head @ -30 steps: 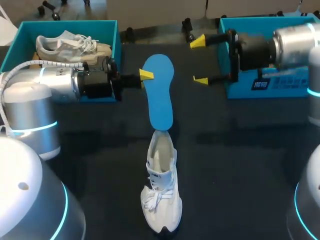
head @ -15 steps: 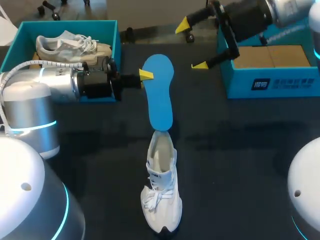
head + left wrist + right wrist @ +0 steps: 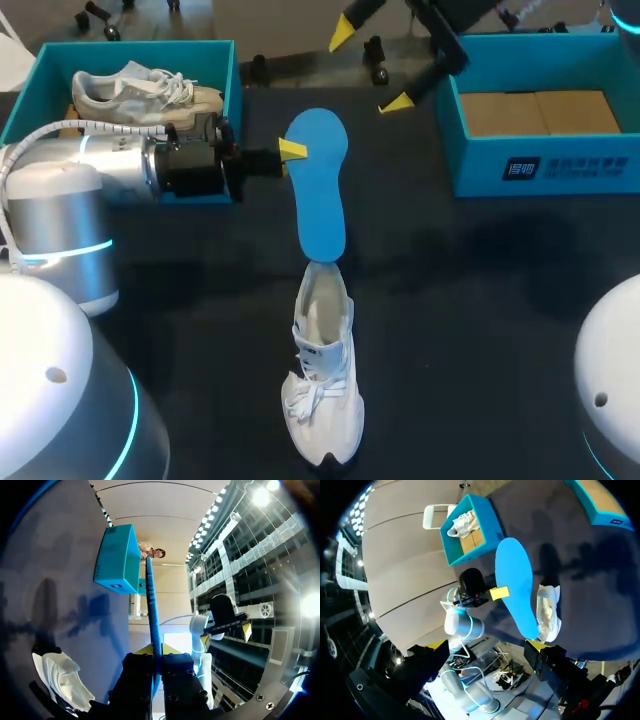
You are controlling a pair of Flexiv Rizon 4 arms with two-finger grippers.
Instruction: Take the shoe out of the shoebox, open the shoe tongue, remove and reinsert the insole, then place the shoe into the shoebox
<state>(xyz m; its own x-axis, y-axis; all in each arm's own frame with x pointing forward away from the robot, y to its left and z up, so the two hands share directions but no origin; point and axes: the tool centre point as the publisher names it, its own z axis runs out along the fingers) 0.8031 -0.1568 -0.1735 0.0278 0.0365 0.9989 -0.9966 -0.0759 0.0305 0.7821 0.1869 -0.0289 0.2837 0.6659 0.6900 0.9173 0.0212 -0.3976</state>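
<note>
The left gripper (image 3: 293,150) is clamping the blue insole (image 3: 318,185) by its long edge near the wide front end. The left wrist view shows the insole edge-on between the two yellow tips. It is holding the insole lengthwise above the dark bench (image 3: 480,300), in line with the white shoe (image 3: 322,375). The narrow end is pointing towards the shoe's open collar, though it is still well above the shoe. That line-up suggests the insole is being pointed to slide back in.

The shoe is lying on the bench near the robot, toe towards it and mouth facing the insole, well apart from both boxes. The right gripper (image 3: 370,66) is hanging high over the far side of the bench with its fingers spread wide and holding nothing, still moving and turning. The right-hand shoebox (image 3: 540,165) is sitting empty and is likely waiting for the shoe. The left-hand shoebox (image 3: 232,100) is holding a second shoe (image 3: 145,90).
</note>
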